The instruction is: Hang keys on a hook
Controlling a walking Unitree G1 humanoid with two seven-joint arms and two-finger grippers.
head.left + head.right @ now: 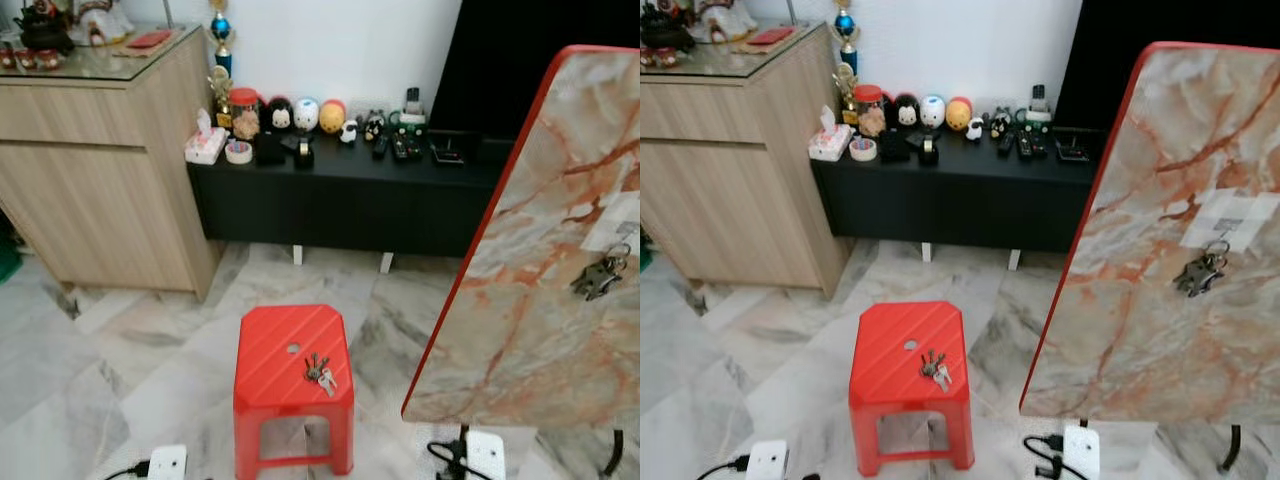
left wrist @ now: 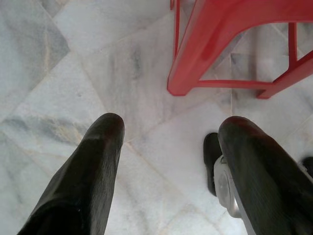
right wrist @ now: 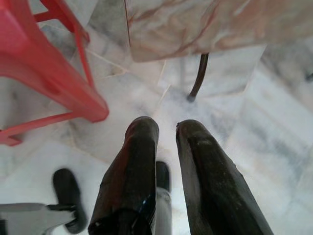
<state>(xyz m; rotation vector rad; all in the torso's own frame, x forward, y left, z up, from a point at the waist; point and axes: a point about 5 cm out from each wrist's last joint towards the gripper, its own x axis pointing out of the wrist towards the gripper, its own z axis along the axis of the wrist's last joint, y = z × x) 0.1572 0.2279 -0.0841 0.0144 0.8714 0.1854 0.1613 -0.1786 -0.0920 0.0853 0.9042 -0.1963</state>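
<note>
1. The left gripper (image 2: 168,147) hangs low over the marble floor (image 2: 73,73). Its two black fingers (image 2: 93,166) are wide apart and hold nothing. A leg of the red stool (image 2: 195,58) is just ahead of it.
2. The right gripper (image 3: 166,142) also hangs low over the floor. Its fingers have only a thin gap between them and nothing is in it. The red stool is on one side of it and the bottom edge of the marble board (image 3: 195,29) is ahead.
3. The marble board (image 1: 540,260) is big, with a red edge. It stands up on the robot's right and leans a little.
4. A wooden cabinet (image 1: 90,170) stands on the left. A long black shelf (image 1: 350,190) sits next to it with little toys (image 1: 300,115) in a row.
5. The red stool (image 1: 292,385) stands on the floor in the middle, close to the robot.
6. A bunch of keys (image 1: 319,371) lies flat on top of the stool, near its right side. The bunch is long from back-left to front-right, with the ring end at the back.
7. Another bunch of keys (image 1: 600,275) hangs down on the board from a small hook (image 1: 622,247) on a white patch.
</note>
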